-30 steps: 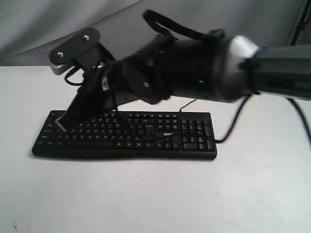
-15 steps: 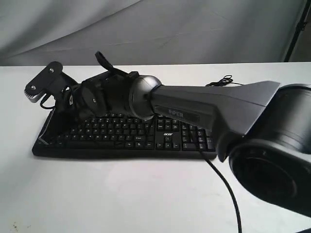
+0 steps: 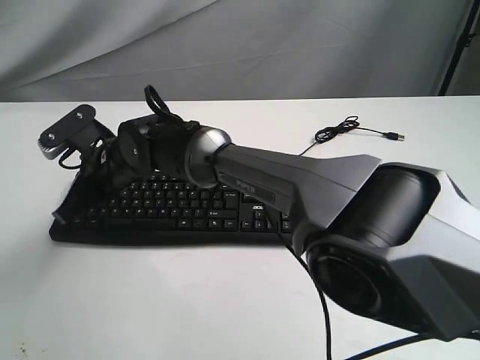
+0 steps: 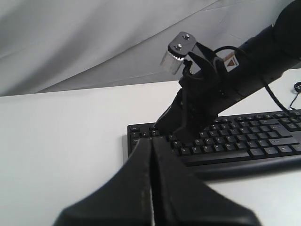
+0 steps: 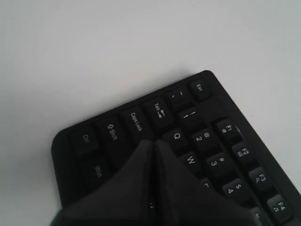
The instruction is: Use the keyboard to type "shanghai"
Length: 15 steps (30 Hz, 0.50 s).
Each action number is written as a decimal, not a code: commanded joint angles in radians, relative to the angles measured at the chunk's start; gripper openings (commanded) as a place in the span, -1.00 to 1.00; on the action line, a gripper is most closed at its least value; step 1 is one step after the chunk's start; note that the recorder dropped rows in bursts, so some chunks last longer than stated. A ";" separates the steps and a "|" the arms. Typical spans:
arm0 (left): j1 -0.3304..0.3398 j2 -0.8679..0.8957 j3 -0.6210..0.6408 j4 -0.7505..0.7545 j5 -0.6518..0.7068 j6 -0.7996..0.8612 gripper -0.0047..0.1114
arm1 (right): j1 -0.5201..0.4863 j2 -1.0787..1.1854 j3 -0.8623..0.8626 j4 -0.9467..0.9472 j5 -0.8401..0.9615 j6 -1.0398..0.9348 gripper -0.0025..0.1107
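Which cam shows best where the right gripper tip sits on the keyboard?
Right wrist view: the shut right gripper tip sits by Caps Lock and Q on the keyboard, legends readable. Exterior view only places it at the keyboard's left end. Left wrist view shows it side-on, legends unreadable.
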 commanded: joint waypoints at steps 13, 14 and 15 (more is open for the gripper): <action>-0.004 -0.003 0.004 0.001 -0.005 -0.003 -0.92 | -0.008 0.008 -0.011 -0.066 0.002 -0.028 -0.96; -0.004 -0.003 0.004 0.001 -0.005 -0.003 -0.92 | -0.008 0.010 -0.011 -0.066 0.003 -0.028 -0.96; -0.004 -0.003 0.004 0.001 -0.005 -0.003 -0.92 | -0.008 0.010 -0.011 -0.066 0.003 -0.028 -0.96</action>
